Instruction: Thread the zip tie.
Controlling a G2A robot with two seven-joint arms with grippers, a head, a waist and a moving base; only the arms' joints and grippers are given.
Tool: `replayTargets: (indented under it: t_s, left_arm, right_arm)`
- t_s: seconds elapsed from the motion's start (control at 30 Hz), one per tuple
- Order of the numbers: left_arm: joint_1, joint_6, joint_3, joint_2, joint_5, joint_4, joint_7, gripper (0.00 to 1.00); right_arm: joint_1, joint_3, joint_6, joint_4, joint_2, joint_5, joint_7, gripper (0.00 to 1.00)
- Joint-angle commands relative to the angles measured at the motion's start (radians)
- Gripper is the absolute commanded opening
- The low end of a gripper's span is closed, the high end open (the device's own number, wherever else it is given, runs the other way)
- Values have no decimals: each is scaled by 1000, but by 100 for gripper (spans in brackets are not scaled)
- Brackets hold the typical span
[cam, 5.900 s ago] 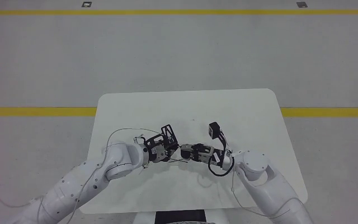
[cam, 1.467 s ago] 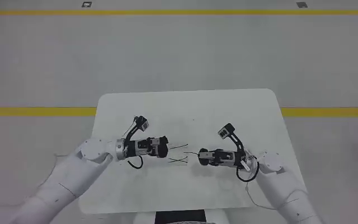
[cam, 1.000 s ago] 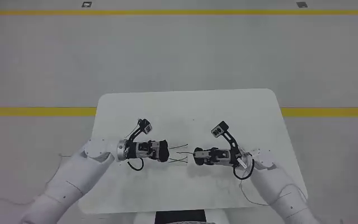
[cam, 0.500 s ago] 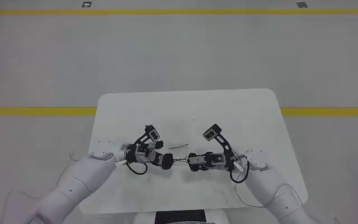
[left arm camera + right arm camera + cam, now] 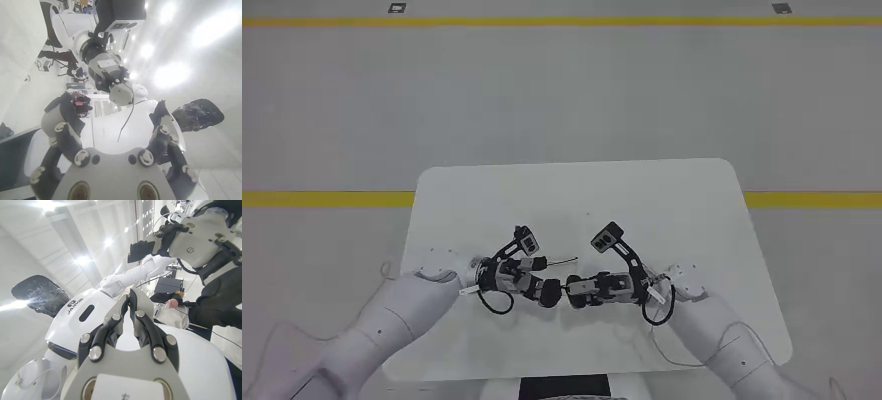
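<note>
The zip tie is sticking out as a thin black strand from the right gripper, whose fingers are pressing together on one end of it. Its free end is pointing into the gap of the left gripper, whose fingers are standing wide apart. The two grippers are facing each other tip to tip, very close, over the near half of the table, midway between its side edges. Another thin black strand is showing just beyond them, toward the far edge.
</note>
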Motion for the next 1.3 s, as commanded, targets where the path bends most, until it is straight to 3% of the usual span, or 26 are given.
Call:
replayTargets:
  t_s: [0.0,0.1,0.23,0.5,0.6,0.8,1.0,1.27]
  left_arm:
    - [0,0,0,0,0,0,0,100]
    - [9,8,-4,-1,3,-18,24,100]
    - [20,11,-11,-2,-26,-35,0,100]
    - [18,-5,-20,0,-7,-41,0,100]
    - [25,7,-21,-1,7,-59,37,100]
    - [37,26,-35,-1,12,-73,31,100]
    - [42,33,-50,-1,17,-70,25,80]
    - [49,46,-68,-2,25,-71,23,71]
  right_arm:
    - [0,0,0,0,0,0,0,0]
    - [-5,1,4,-3,0,-23,-39,0]
    - [-10,6,0,-5,1,-35,-35,0]
    - [-10,12,0,-5,1,-39,-34,0]
    - [-17,10,13,-21,1,-48,-65,0]
    - [-24,25,23,-18,5,-69,-62,0]
    - [-26,44,28,-13,11,-87,-50,0]
    - [-30,66,24,-12,19,-144,-61,0]
